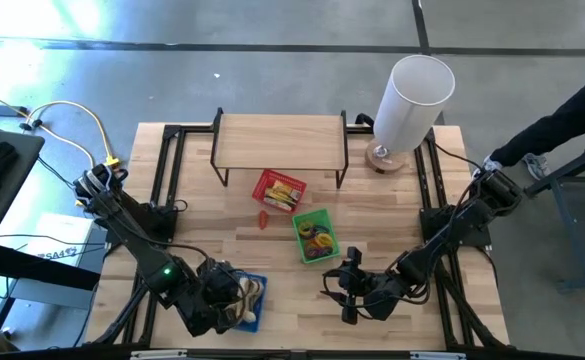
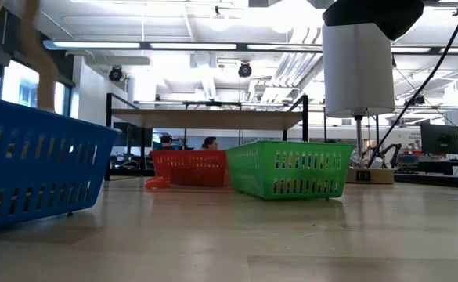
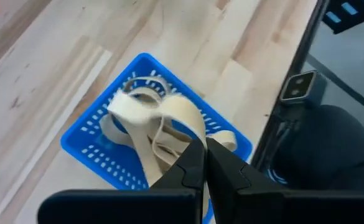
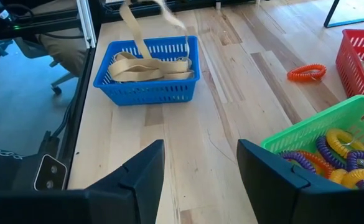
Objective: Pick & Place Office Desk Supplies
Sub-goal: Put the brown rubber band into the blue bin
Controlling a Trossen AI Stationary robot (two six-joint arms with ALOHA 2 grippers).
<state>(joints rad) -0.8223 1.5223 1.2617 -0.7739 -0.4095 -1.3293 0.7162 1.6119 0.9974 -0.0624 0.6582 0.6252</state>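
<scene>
A blue basket (image 1: pixel 244 300) near the table's front left holds pale tan bands (image 4: pixel 145 67). My left gripper (image 3: pixel 205 155) hovers just above it, shut on one tan band (image 3: pixel 177 115). A green basket (image 1: pixel 314 237) with purple, orange and yellow loops (image 4: pixel 334 152) sits mid-table. Beyond it, a red basket (image 1: pixel 278 190) holds small yellow items. One orange loop (image 1: pixel 263 218) lies flat on the wood between them. My right gripper (image 1: pixel 347 285) waits open over bare wood to the right of the blue basket, near the green basket's front end. My left gripper pinches the top of one tan band (image 3: pixel 191 129) between its two fingertips, coming at it slanting down from above. The band hangs slack below the fingers as a loop (image 4: pixel 132 28). Its lower end reaches in among the other bands in the blue basket.
A low wooden shelf on a black frame (image 1: pixel 280 135) stands at the back, with a tall white cylinder (image 1: pixel 412 100) at its right. Black rails (image 1: pixel 435 215) run along both table sides. Bare wood (image 1: pixel 222 235) lies beyond the blue basket. A person's dark trouser leg shows off the table's right.
</scene>
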